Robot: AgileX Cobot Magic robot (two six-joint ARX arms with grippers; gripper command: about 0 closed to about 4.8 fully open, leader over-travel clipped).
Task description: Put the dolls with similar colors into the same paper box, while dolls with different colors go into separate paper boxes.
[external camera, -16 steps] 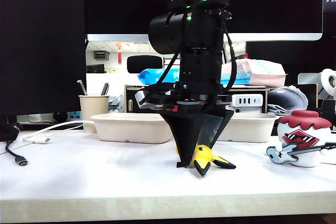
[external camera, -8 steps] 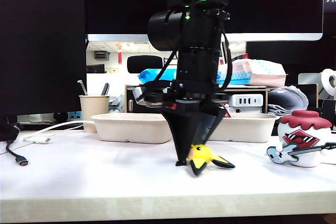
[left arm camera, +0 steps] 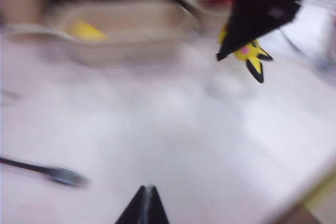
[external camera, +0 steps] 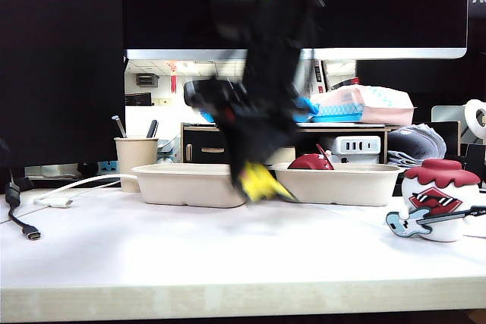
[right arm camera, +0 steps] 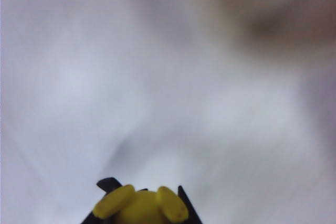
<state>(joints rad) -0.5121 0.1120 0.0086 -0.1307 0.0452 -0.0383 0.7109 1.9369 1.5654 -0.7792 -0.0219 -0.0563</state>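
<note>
Dangling clear of the table, the yellow critter doll [external camera: 260,184] hangs pinched between the jaws of the right gripper [external camera: 254,176], its black-tipped ears pointing down and outward in the left wrist view [left arm camera: 251,56]. In the exterior view the doll sits in front of the gap where the two paper boxes meet: the left box [external camera: 190,185] lies to its left and just behind, the right box [external camera: 342,184] to its right and just behind. The coming move seems to turn on that split. In the left wrist view, a yellow shape that is likely the yellow blob [left arm camera: 86,30] rests inside the left box, while a dark-red cap [external camera: 310,162] shows above the rim of the right box. By colour, then, the critter belongs a short way leftward and back over the left box's rim. From the right wrist view, the doll [right arm camera: 139,205] fills the space between the black fingers, clamped on both sides. The left gripper [left arm camera: 144,206], fingertips meeting in a point and holding nothing, hovers over bare table, well apart from both boxes. The guitar doll [external camera: 437,202] stands on the table at far right, not yet boxed. The right arm is plainly the one placed to finish this delivery.
</note>
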